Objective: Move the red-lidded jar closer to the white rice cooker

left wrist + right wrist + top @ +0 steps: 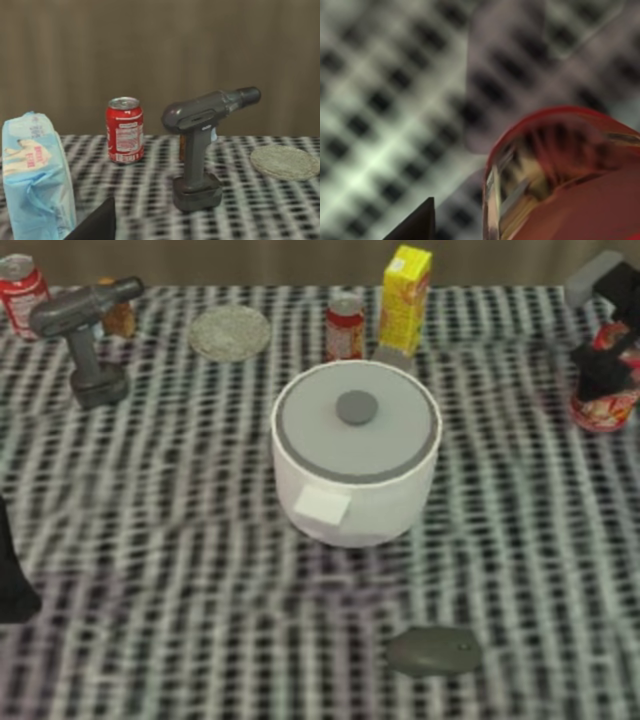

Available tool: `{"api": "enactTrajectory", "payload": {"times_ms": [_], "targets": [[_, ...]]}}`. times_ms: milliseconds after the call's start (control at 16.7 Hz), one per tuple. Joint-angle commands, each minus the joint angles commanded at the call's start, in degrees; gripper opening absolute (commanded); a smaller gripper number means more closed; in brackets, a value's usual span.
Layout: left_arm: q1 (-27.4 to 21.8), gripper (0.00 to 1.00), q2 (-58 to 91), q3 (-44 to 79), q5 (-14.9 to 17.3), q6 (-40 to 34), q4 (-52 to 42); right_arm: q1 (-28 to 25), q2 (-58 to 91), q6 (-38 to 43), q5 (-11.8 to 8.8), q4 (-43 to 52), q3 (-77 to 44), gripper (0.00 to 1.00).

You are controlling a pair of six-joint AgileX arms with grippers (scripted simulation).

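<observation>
Red-lidded jar [603, 390]: far right table edge, well apart from white rice cooker [355, 450] at centre | right gripper [608, 365]: directly over jar, finger state cannot be told | left arm: parked at left edge | risk: uncentred grasp tips the jar; low carry could strike cooker or yellow carton [404, 300].

We see a grey drill [88, 328], a red can [20, 292], a yellow carton [405, 298] and a blue bag [35, 172] on a checked cloth [160, 570].

Simulated tabletop, checked cloth [150, 540], plain backdrop
</observation>
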State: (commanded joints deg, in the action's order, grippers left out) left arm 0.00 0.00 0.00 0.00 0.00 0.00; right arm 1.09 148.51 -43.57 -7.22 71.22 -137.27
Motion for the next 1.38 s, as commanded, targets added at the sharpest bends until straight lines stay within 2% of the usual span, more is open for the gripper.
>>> {"api": "enactTrajectory", "payload": {"times_ms": [180,960,1380], "targets": [[0.00,1.00,0.00,0.00,0.00,0.00,0.00,0.00,0.00,0.00,0.00,0.00,0.00,1.00],[0.00,1.00,0.00,0.00,0.00,0.00,0.00,0.00,0.00,0.00,0.00,0.00,0.00,0.02],[0.00,1.00,0.00,0.00,0.00,0.00,0.00,0.00,0.00,0.00,0.00,0.00,0.00,0.00]]}}
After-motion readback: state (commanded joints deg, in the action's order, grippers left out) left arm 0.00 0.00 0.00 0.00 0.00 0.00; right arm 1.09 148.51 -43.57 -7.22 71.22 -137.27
